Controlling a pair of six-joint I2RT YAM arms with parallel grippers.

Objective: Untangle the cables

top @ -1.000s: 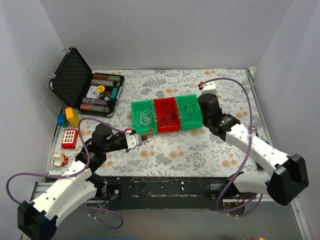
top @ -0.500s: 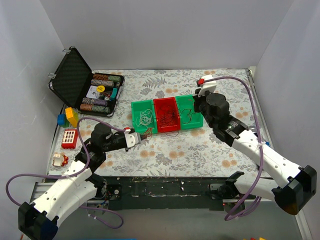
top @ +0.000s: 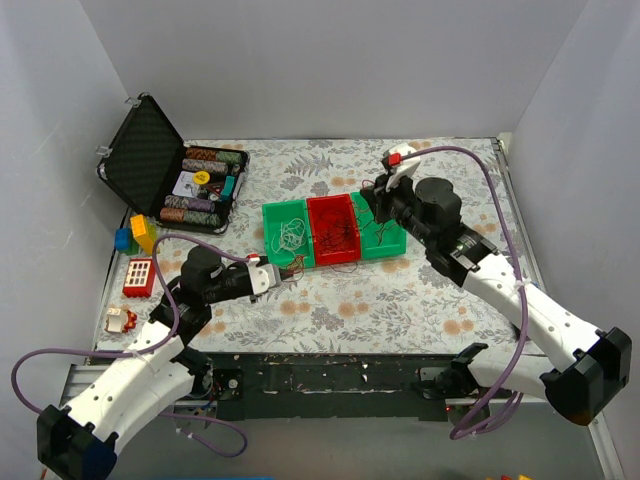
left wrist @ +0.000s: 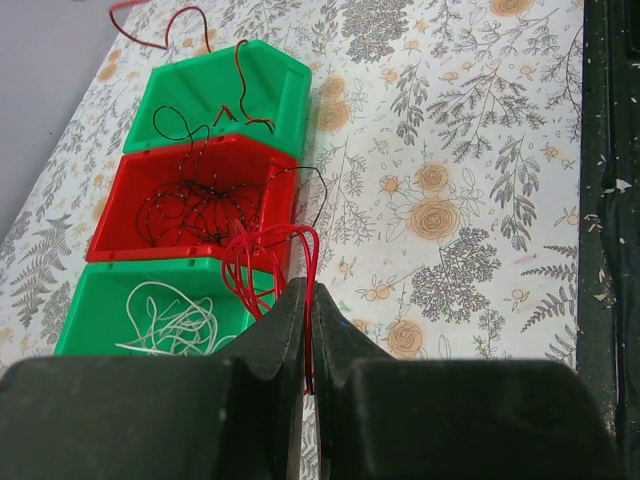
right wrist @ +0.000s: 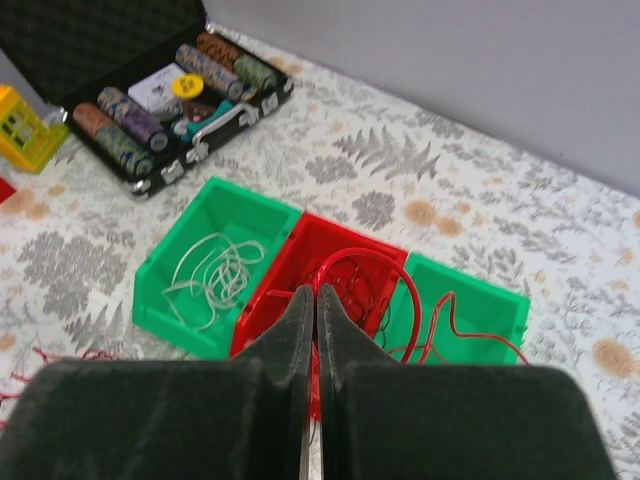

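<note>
The cables are thin wires spread over three bins. Pale wires lie in the left green bin. A black and red tangle lies in the red bin. My left gripper sits just in front of the bins, shut on a bunch of red wire loops. My right gripper hovers over the right green bin, shut on a red wire that arcs down into that bin.
An open black case of poker chips stands at the back left. Yellow and blue blocks, a red toy and a small object lie along the left edge. The table's black front rail lies between the arm bases.
My right gripper has swung left and up over the right green bin, drawing a red wire with it. The left gripper has stayed put, still holding its red loops.
</note>
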